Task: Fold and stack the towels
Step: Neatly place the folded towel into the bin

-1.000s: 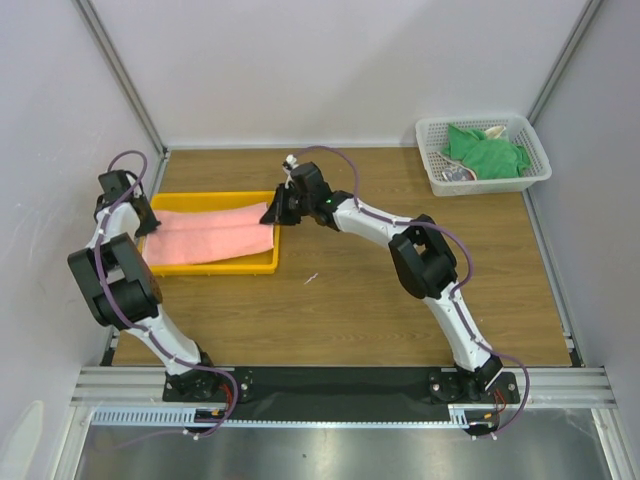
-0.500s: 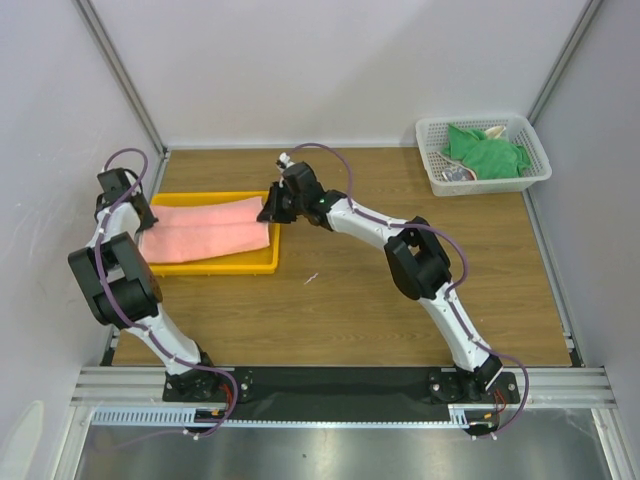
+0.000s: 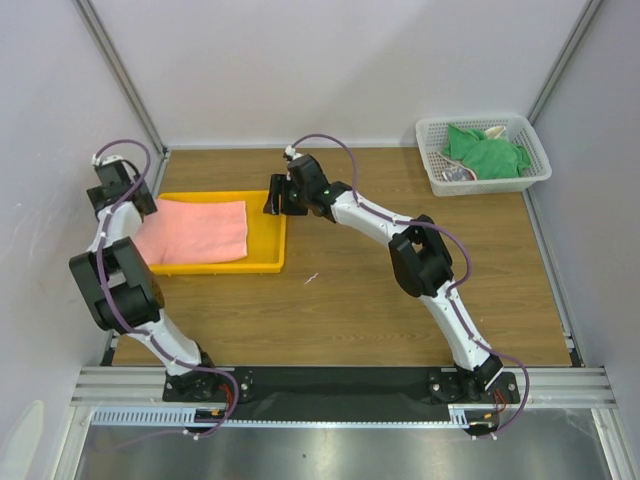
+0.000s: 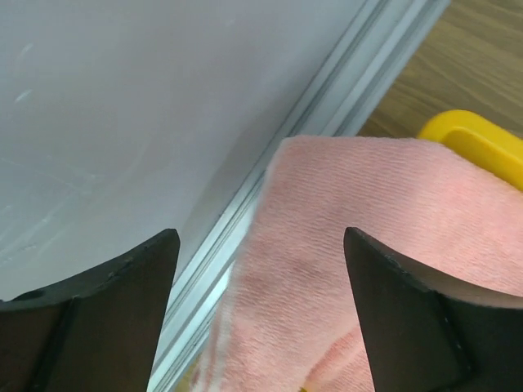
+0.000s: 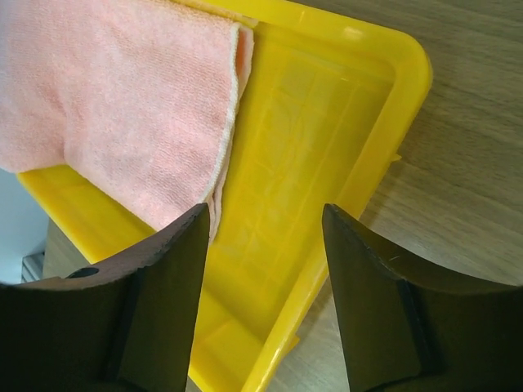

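Observation:
The folded salmon-pink towel [image 3: 195, 230] lies flat in the yellow tray [image 3: 268, 262], covering its left part. My left gripper [image 3: 138, 208] hovers open over the towel's far-left edge; in the left wrist view the towel [image 4: 368, 245] shows between and below the spread fingers [image 4: 260, 238], with no contact. My right gripper [image 3: 271, 206] stands open over the tray's far-right corner; in the right wrist view its fingers [image 5: 263, 214] frame bare tray floor [image 5: 319, 122], the towel's hemmed edge [image 5: 122, 106] just left of them. The green towel [image 3: 487, 152] and a patterned towel [image 3: 458, 175] lie in the white basket.
The white mesh basket [image 3: 435, 135] stands at the back right corner. An aluminium frame rail [image 4: 327, 106] and grey wall run close along the tray's left side. Brown wooden tabletop [image 3: 340, 300] spreads between tray, basket and arm bases.
Both grippers went from shut to open and let go of the pink towel. It now lies narrower and flat in the tray, and both grippers have drawn back toward the far side.

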Action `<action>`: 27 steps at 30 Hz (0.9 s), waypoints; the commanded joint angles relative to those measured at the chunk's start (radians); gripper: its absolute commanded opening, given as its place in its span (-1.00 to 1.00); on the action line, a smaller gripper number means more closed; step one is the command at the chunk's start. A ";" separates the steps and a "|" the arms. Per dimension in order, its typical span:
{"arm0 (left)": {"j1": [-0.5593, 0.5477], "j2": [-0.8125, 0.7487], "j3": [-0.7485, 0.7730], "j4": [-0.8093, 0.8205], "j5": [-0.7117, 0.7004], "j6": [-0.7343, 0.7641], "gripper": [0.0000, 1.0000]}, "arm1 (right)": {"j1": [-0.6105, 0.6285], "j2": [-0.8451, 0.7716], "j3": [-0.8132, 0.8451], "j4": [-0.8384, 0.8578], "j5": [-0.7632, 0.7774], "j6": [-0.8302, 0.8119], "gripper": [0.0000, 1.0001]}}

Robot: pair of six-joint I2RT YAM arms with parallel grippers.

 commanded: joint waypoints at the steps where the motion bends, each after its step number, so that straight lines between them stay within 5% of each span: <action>1: -0.079 -0.075 0.032 -0.003 -0.056 0.021 0.75 | -0.007 -0.068 0.047 -0.083 0.046 -0.078 0.26; 9: -0.370 -0.229 0.054 -0.121 -0.265 -0.071 1.00 | -0.048 -0.192 0.021 -0.157 -0.030 -0.099 0.35; 14: -0.597 -0.233 0.029 -0.176 -0.242 -0.164 1.00 | -0.134 -0.353 -0.192 -0.111 -0.021 -0.098 0.36; 20: -0.695 -0.089 0.014 -0.230 -0.251 -0.215 0.87 | -0.244 -0.550 -0.497 -0.017 -0.023 -0.085 0.36; 27: -0.732 0.026 0.006 -0.210 -0.248 -0.227 0.65 | -0.304 -0.651 -0.660 0.023 -0.008 -0.082 0.36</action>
